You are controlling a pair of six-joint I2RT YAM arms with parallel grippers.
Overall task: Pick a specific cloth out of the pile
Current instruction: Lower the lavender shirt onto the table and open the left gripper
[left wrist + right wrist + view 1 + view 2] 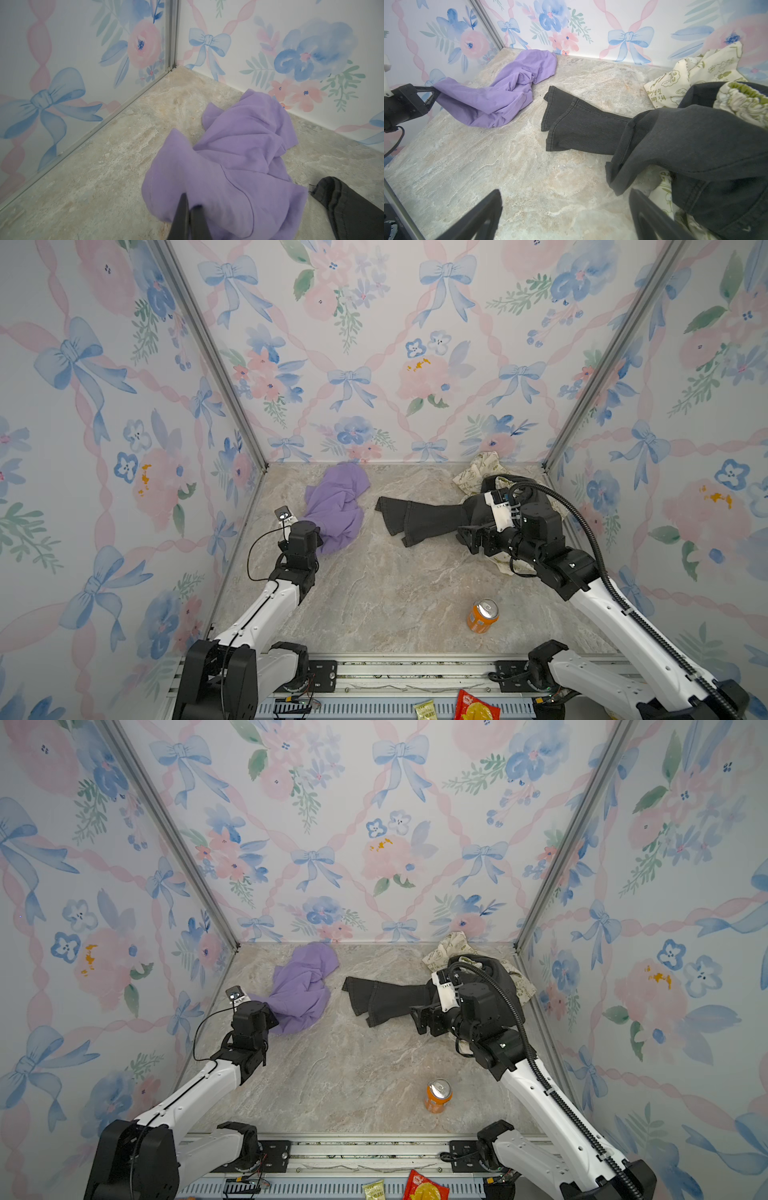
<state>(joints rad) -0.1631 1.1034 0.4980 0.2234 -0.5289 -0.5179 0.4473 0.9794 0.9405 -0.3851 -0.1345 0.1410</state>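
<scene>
Left claw (190, 204), clenched on only an edge of the lavender cloth (336, 506) lying on the counter (374, 593) apart from the pile (432, 518), may lose that thin pinch when lifting; right claw (564, 192) gapes empty

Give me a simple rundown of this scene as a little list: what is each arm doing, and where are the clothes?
left gripper: shut on an edge of the purple cloth
purple cloth: crumpled at the far left, apart from the pile, with bare table between them
pile: dark grey trousers with cream green-printed cloths, at the far right
right gripper: open, holding nothing, low beside the pile
orange can: upright, alone near the front
</scene>
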